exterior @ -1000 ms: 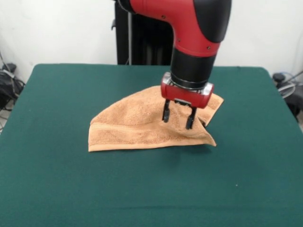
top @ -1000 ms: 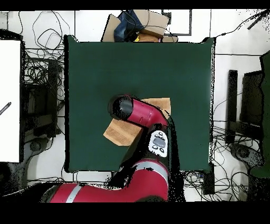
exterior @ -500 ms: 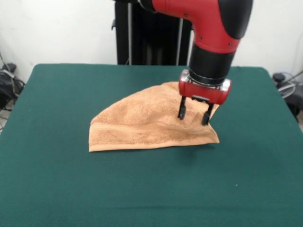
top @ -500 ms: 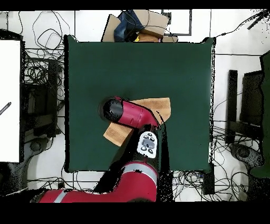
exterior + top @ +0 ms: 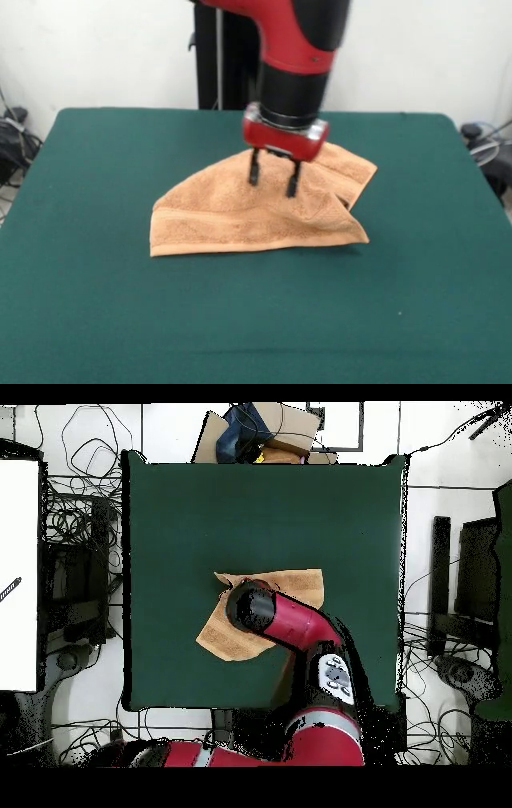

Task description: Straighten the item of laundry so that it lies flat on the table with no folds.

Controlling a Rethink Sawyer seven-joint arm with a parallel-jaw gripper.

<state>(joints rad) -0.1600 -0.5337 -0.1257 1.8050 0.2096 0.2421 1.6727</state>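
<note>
The item of laundry point(image 5: 240, 212) is an orange-tan towel folded over itself into a rough wedge in the middle of the green table point(image 5: 96, 304). A folded flap sticks out at its right end. My gripper point(image 5: 273, 181) hangs open just above the towel's upper middle, both fingers pointing down, nothing between them. In the overhead view the arm covers the towel's centre; towel point(image 5: 300, 584) shows on both sides of it, and the gripper itself is hidden under the arm.
Off the table's far edge in the overhead view sit cardboard boxes and a dark bag point(image 5: 262, 429). Cables point(image 5: 75, 514) lie on the floor at both sides. A white panel point(image 5: 18, 574) stands at the left.
The gripper has swung from over the towel's right end to over its upper middle. It stays open. The towel's right flap is uncovered again.
</note>
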